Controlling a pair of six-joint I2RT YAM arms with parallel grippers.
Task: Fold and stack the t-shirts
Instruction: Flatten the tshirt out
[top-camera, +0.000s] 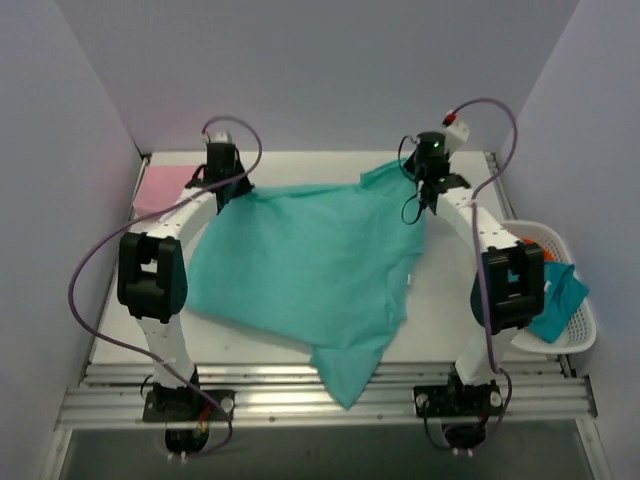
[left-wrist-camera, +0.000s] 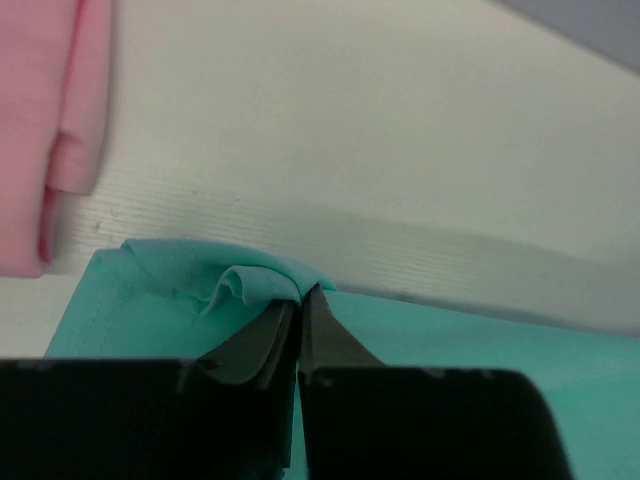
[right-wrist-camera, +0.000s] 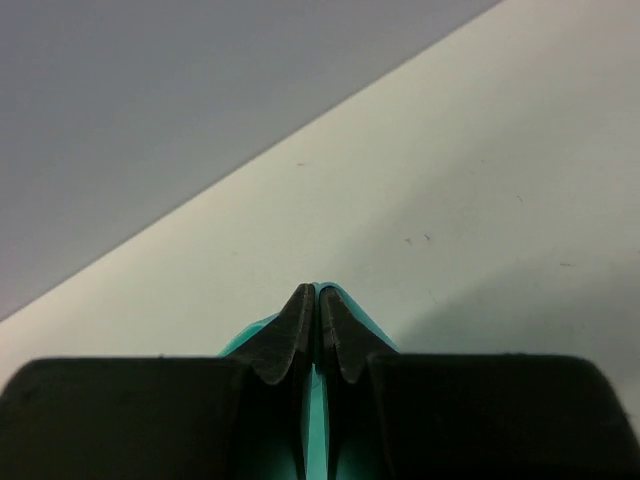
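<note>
Turquoise tee (top-camera: 300, 270) is shown spread across the table (top-camera: 450, 300) and held at two pts along its far edge, w/ its near end draped over the front rails (top-camera: 330, 400). The left gripper (left-wrist-camera: 300, 297) is clamped on a bunched fold of the cloth. The right gripper (right-wrist-camera: 317, 292) is clenched on a thin sliver of the same tee. The pink tee (top-camera: 160, 187) is laid folded at the far-left corner, just beside the left grip pt.

Risks, as judged:
- W/ so little cloth pinched on the right, that corner could be lost if the tee is tugged.
- The overhanging end could be snagged on the rails or dragged off the table.
- Uneven tension btw. the grips could leave a skewed fold.
- The pink tee could be nudged by the left arm.

No brand or writing can be read. A small pale mark nr. the tee's right edge may be a label, but it is too small to tell. A white basket (top-camera: 565, 245) w/ teal cloth is seen at right.
</note>
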